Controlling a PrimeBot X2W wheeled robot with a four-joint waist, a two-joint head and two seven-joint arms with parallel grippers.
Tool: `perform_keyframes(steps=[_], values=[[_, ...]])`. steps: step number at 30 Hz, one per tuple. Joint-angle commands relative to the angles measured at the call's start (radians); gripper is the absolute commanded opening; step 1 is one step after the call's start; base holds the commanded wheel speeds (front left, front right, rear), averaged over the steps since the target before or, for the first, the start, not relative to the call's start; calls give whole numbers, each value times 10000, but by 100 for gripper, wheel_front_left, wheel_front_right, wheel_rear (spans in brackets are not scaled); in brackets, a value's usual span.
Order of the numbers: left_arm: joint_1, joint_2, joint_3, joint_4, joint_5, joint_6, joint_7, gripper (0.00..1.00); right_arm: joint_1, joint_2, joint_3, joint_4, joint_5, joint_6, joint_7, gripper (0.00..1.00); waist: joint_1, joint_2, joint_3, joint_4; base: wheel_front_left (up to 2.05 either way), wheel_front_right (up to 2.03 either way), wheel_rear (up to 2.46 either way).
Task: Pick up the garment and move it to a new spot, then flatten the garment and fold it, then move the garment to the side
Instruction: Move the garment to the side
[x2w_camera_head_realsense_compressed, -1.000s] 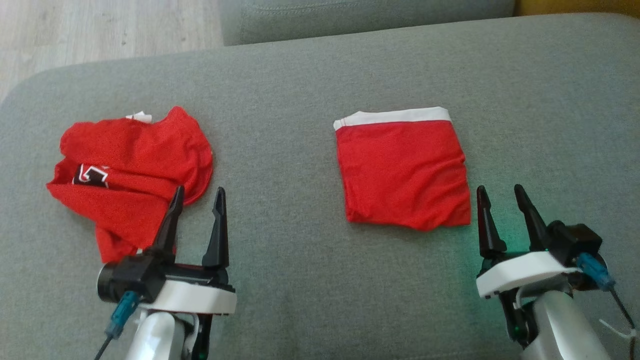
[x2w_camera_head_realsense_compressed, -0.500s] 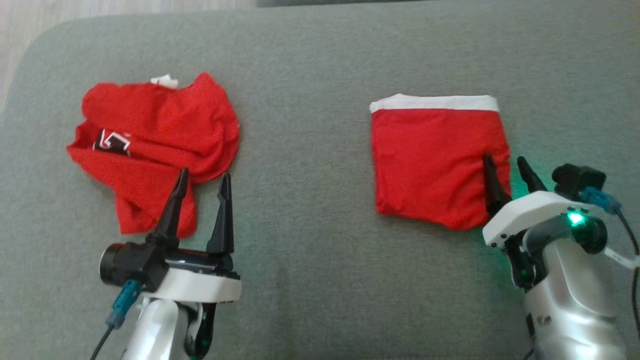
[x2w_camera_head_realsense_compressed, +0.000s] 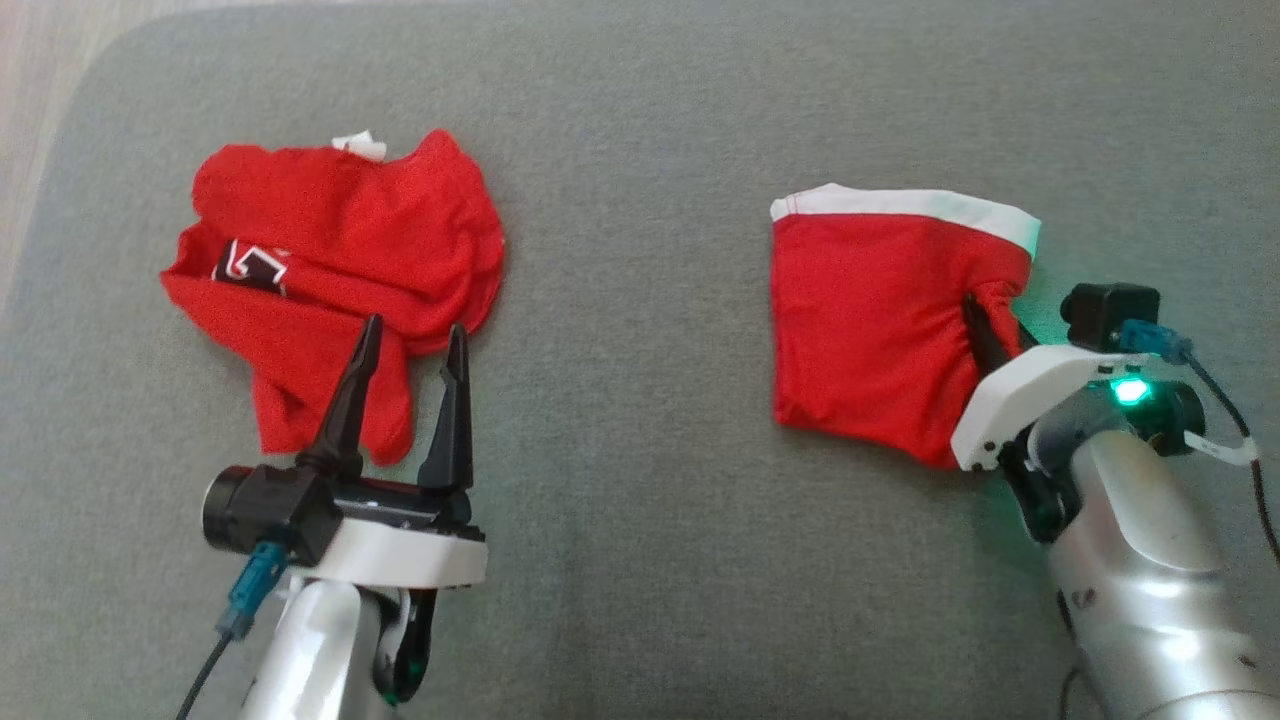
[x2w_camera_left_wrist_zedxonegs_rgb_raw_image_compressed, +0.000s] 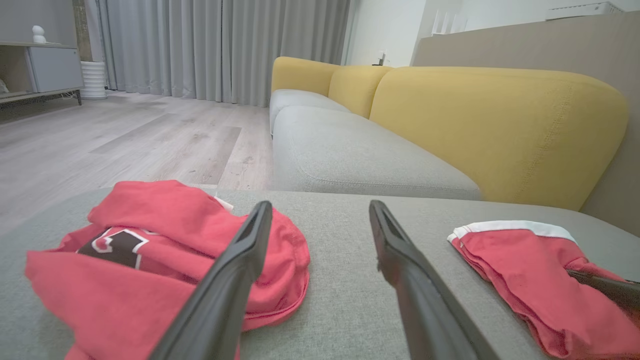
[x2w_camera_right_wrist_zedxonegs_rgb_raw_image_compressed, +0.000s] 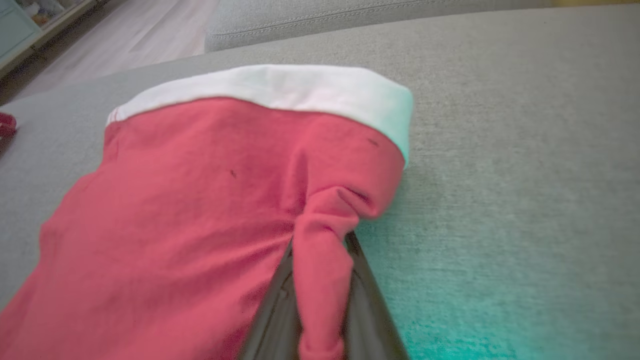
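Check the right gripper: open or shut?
Shut on the folded garment: the right gripper pinches a raised ridge of red cloth.

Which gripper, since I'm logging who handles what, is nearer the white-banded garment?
Right. The right gripper is shut on the white-banded garment at its right edge; the left gripper is open, off to its left by the crumpled red garment.

Grey ottoman, sofa and room behind

The ottoman (x2w_camera_head_realsense_compressed: 640, 600) sits just before a sofa with a grey seat (x2w_camera_left_wrist_zedxonegs_rgb_raw_image_compressed: 350, 155) and yellow backs (x2w_camera_left_wrist_zedxonegs_rgb_raw_image_compressed: 490, 125). Pale wood floor (x2w_camera_left_wrist_zedxonegs_rgb_raw_image_compressed: 125, 135) runs to grey curtains (x2w_camera_left_wrist_zedxonegs_rgb_raw_image_compressed: 200, 45). A low cabinet (x2w_camera_left_wrist_zedxonegs_rgb_raw_image_compressed: 50, 67) stands far left, with a white ribbed cylinder (x2w_camera_left_wrist_zedxonegs_rgb_raw_image_compressed: 93, 80) beside it.
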Motion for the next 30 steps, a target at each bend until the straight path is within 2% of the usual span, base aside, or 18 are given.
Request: perform_keyframes(steps=[1,9,13,16,20,23,26,30], values=[[-183,41,346,-273,-84,80,-53,100,26,-146,336,-142,-152,-9,-101,0,-1,0,-177,-165,0,0,0],[-48,41,400,-438,9,120,-53,100,115,-1682,1515,-1426,-1058,-9,185,0,-1,0,-414,-669,0,0,0],[-129,41,503,-551,129,78,-53,100,177,-2951,1798,-2146,-1201,-9,814,0,-1,0,-108,-810,0,0,0],[-249,41,495,-610,218,41,-53,100,83,-4241,1815,-2439,-1706,-9,1105,0,-1,0,230,-794,0,0,0],[-479,41,397,-624,266,-17,-53,100,-116,-5468,1188,-2159,-2035,-9,1306,0,-1,0,664,-636,0,0,0],[-693,41,430,-602,310,-64,-53,100,-353,-6086,434,-1661,-2128,-9,1337,0,-1,0,972,-487,0,0,0],[-755,41,486,-573,336,-93,-53,100,-515,-6189,-29,-1411,-2207,-9,1324,0,-1,0,1072,-429,0,0,0],[-758,41,504,-535,336,-123,-53,100,-628,-5966,-249,-1280,-2097,-9,1312,0,-1,0,1088,-397,0,0,0]])
